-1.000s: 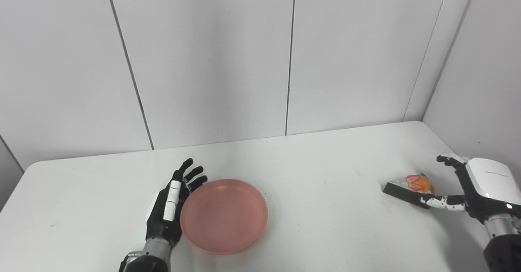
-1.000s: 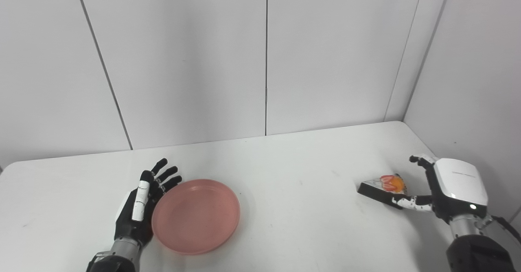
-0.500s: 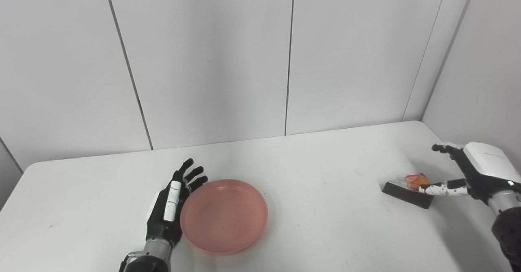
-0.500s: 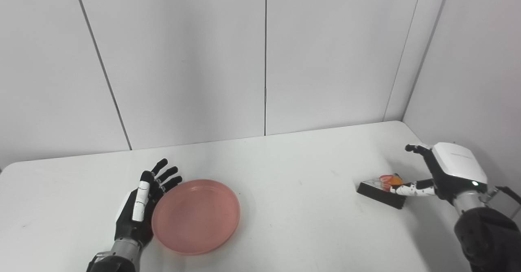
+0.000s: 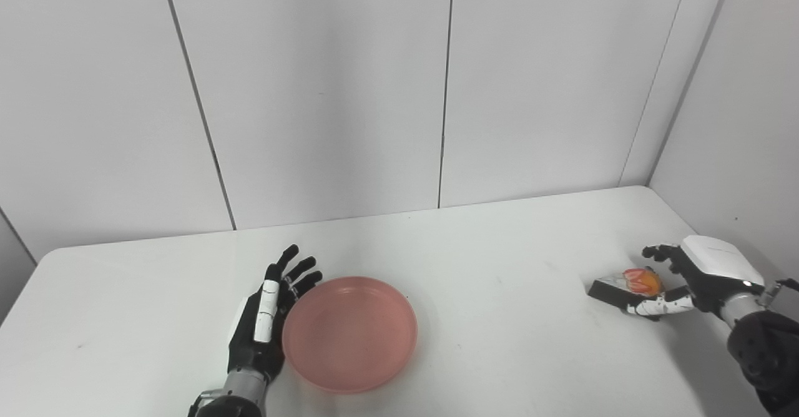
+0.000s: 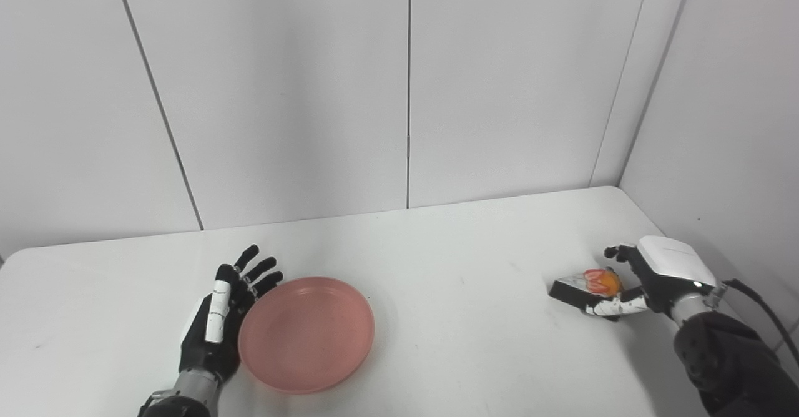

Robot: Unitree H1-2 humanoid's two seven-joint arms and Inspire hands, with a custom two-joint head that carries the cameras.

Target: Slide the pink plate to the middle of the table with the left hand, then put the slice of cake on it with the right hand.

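The pink plate (image 5: 349, 334) lies on the white table (image 5: 499, 342), left of its middle. My left hand (image 5: 262, 329) stands open on edge, with its palm and fingers against the plate's left rim. At the far right the slice of cake (image 5: 624, 284), with a dark base and red and orange fruit on top, rests on the table. My right hand (image 5: 699, 273) is open and cupped around the slice's right end. Its thumb lies along the near side and its fingers arch over the far side, with a gap to the fruit.
Grey wall panels (image 5: 437, 92) close off the back of the table and a side wall (image 5: 736, 123) runs along its right edge, close behind the right hand. The table's rounded back left corner (image 5: 50, 255) is in view.
My right hand has dropped and moved in around the cake slice, thumb now low along its near side. The left hand and plate have shifted a little to the right.
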